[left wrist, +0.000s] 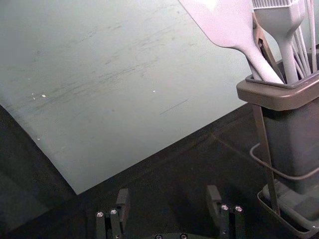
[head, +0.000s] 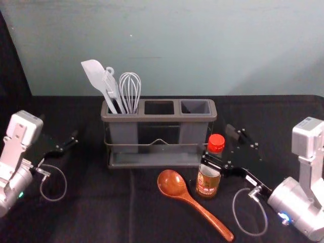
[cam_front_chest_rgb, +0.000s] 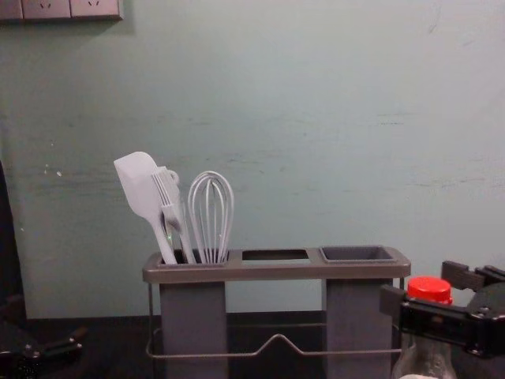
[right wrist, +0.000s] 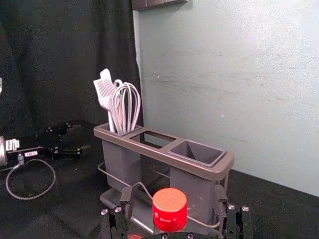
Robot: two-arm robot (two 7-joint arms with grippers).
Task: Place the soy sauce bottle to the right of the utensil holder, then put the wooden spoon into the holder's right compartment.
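Your right gripper [right wrist: 173,196] straddles the bottle [head: 208,183], jaws open, likely to grip and carry it right of the holder [head: 159,118]; your left gripper [left wrist: 168,195] sits open, left of the holder.

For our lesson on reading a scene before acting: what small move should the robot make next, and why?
Probably close the right gripper on the soy sauce bottle. Its fingers stand either side of the red cap with a gap at each side, so nothing is gripped yet, and the bottle stands before the utensil holder's right end, not beside it.
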